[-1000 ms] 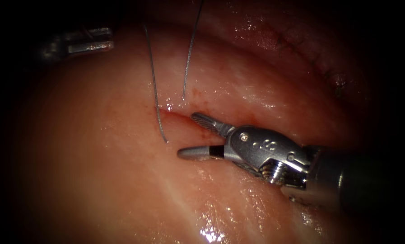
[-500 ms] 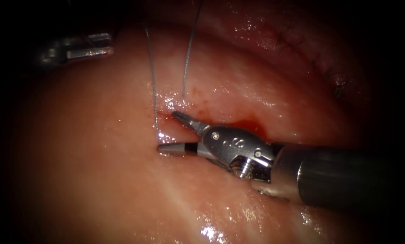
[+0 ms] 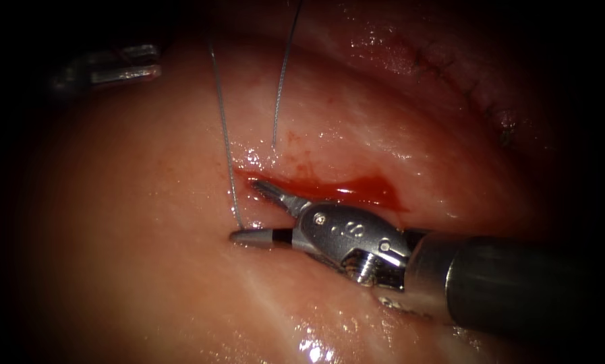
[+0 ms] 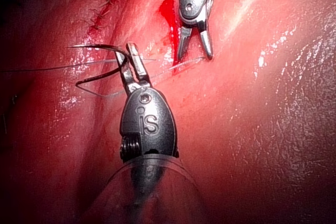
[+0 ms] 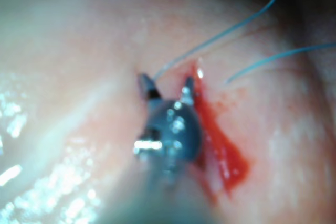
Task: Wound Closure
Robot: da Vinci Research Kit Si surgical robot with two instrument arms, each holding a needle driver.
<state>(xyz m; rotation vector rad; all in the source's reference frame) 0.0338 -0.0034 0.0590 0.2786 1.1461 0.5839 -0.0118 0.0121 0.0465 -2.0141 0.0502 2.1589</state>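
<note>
At centre frame my right tool [image 3: 251, 212] gapes wide, empty, straddling the thread [image 3: 224, 148] at the cut [image 3: 329, 187]; upper left, my left tool [image 4: 131, 69] clamps the needle [image 4: 105, 61] mid-curve, clear of the tissue [image 3: 147, 269].

Overhead endoscope, close wrist views, shared cut [image 3: 329, 189]

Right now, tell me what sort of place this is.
Likely a bench suturing practice setup: glistening tissue with a cut holding red fluid, the open right tool at it holding nothing, and the left tool gripping a curved needle mid-curve, free of tissue.
</note>
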